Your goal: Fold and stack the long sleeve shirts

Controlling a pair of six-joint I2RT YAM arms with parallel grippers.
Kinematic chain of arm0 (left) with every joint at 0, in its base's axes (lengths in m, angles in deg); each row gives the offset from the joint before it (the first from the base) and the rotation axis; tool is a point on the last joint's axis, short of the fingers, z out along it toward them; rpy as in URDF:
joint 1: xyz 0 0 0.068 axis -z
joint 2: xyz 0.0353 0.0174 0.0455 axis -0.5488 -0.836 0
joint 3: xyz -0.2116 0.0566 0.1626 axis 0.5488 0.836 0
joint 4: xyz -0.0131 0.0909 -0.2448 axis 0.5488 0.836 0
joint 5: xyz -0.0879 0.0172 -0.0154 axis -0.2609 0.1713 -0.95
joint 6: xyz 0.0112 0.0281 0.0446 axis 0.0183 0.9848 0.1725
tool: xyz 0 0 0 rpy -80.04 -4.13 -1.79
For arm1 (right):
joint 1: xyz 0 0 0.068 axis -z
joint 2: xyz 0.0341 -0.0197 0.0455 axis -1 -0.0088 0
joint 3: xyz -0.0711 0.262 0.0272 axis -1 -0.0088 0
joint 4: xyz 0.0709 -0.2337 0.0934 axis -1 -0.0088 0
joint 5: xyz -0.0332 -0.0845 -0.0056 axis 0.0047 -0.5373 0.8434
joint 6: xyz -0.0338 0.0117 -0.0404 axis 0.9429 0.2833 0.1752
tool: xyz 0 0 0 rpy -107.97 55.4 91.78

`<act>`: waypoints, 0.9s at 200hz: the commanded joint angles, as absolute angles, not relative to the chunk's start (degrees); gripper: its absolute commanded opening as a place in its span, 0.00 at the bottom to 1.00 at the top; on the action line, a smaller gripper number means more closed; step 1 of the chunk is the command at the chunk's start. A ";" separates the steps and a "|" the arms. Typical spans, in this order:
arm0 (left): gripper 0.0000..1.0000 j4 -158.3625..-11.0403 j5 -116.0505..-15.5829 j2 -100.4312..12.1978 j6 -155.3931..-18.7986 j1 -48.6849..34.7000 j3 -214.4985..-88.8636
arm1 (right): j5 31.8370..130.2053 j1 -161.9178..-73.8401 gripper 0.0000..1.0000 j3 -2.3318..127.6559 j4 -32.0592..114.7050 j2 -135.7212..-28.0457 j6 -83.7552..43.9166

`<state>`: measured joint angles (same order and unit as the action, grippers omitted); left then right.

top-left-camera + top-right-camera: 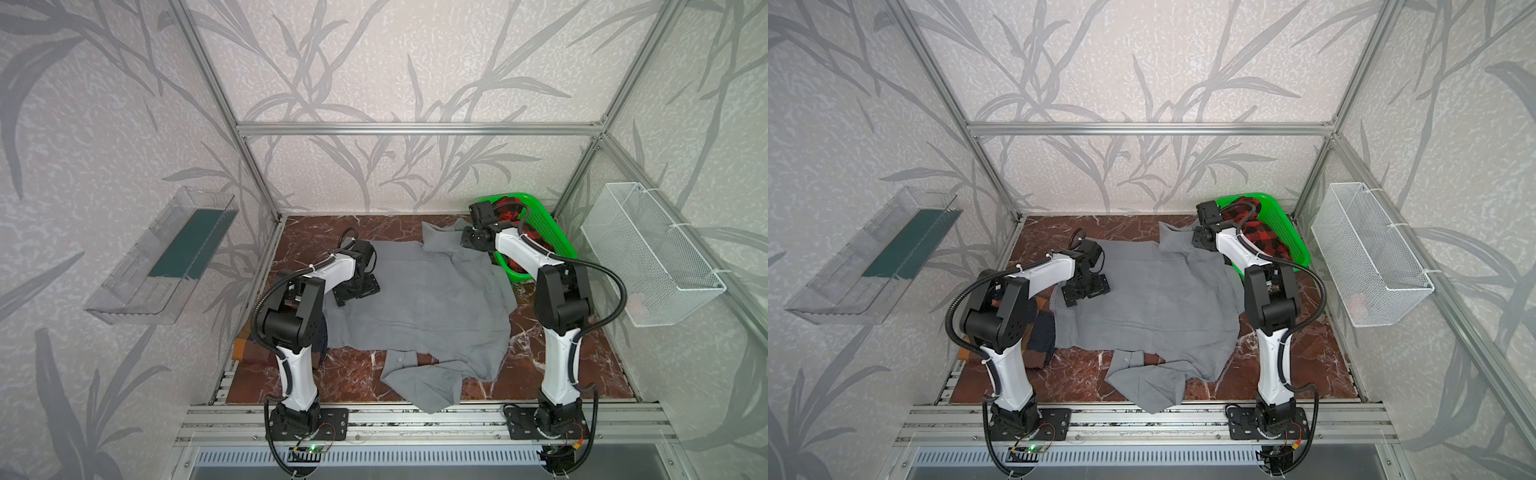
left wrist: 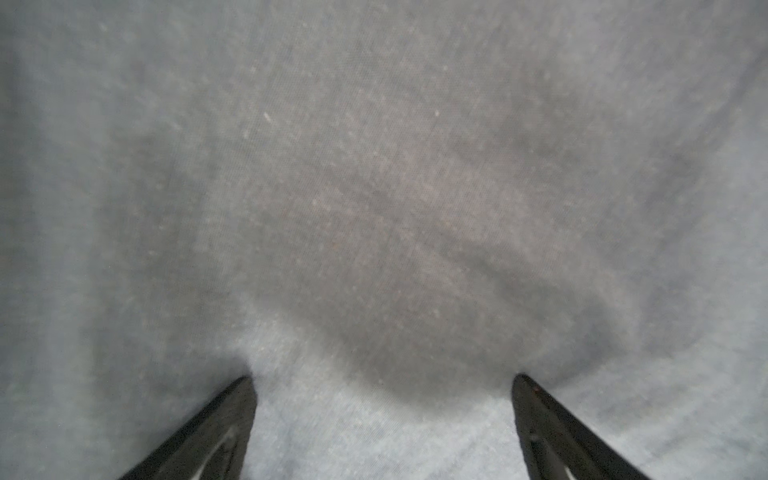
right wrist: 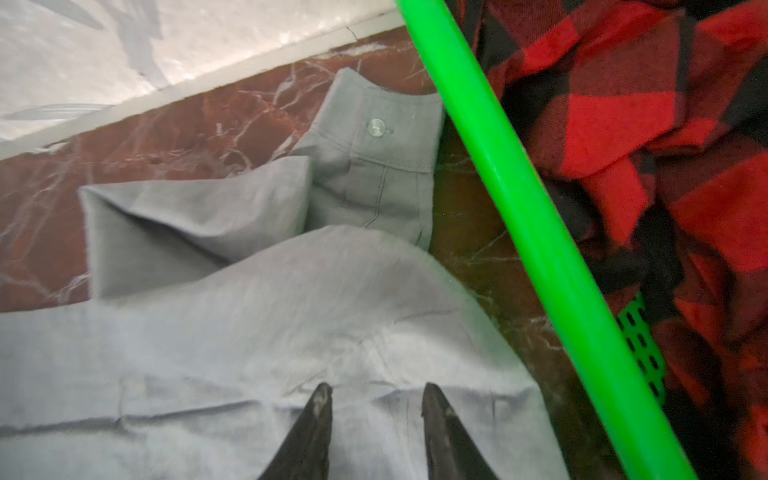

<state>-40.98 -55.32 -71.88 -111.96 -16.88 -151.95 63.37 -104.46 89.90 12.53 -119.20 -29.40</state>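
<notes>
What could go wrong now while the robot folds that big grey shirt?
The right gripper sits close beside the green basket, so it might bump its rim. One sleeve of the grey shirt reaches over the table front edge and might catch on the rails. The orange and navy shirt lies right beside the grey one and might get dragged along.

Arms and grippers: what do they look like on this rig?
The left arm and right arm have glossy white shells with black joint housings on black base plates. A black ribbed cable hose loops along each, tied on with white zip ties. The left gripper and right gripper are black, with slim fingers tapering to points.
</notes>
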 commanded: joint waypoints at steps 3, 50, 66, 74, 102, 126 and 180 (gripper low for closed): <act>0.97 -41.10 -57.31 -70.09 -113.35 -16.76 -148.29 | 62.72 -103.27 0.37 97.56 6.60 -123.61 -27.72; 0.97 -42.75 -57.94 -66.19 -114.99 -15.82 -143.76 | 63.12 -98.88 0.37 103.10 6.13 -128.90 -27.80; 0.97 -43.18 -58.02 -65.26 -115.71 -15.54 -142.57 | 63.56 -97.79 0.36 106.35 4.53 -131.18 -27.80; 0.97 -43.56 -58.51 -64.86 -116.05 -15.53 -142.08 | 63.66 -97.46 0.36 107.94 3.57 -132.32 -27.56; 0.97 -43.90 -58.55 -63.48 -116.43 -15.26 -141.21 | 64.67 -95.97 0.36 109.89 3.18 -133.98 -27.74; 0.97 -43.79 -58.37 -62.21 -116.63 -15.26 -141.51 | 67.72 -95.82 0.36 111.64 1.88 -133.13 -27.78; 0.99 -40.26 -54.99 -50.77 -114.21 -15.35 -143.03 | 71.44 -99.55 0.52 96.67 5.39 -112.37 -29.41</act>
